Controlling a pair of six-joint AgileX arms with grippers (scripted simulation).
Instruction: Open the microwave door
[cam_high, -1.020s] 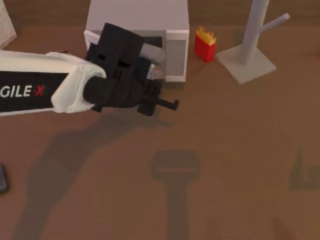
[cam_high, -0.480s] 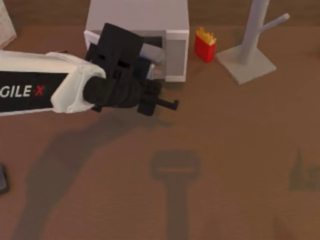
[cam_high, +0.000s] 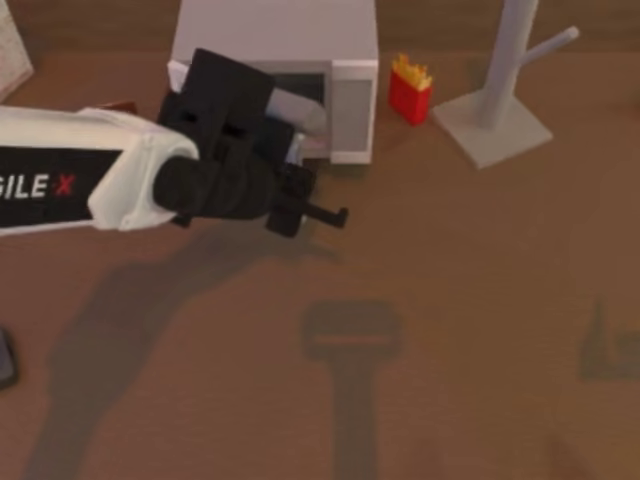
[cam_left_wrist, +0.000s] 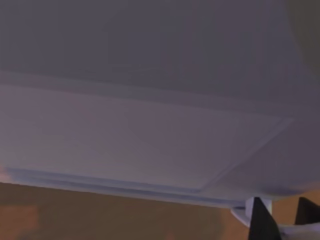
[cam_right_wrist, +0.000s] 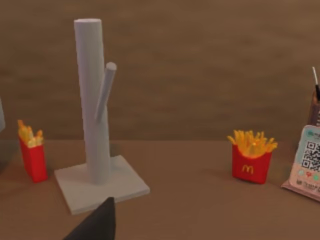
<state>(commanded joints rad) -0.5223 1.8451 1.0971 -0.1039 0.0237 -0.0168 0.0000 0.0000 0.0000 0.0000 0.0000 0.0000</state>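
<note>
The light-grey microwave stands at the table's back centre, its grey control panel on the right side. The microwave door stands swung partly out, with dark cavity behind it. In the left wrist view the door fills most of the picture. My left gripper is shut on the pale handle bar at the door's free edge, one black finger on each side. From above, my left gripper is mostly hidden under its black wrist. Of my right gripper only one finger shows, with bare table beside it.
A red box of fries sits just right of the microwave, and a white branched stand beyond it. The right wrist view also shows a second fries box and a QR card.
My left arm has drawn back a little to the left with the handle, and the door has swung slightly farther out. The right arm has not moved.
</note>
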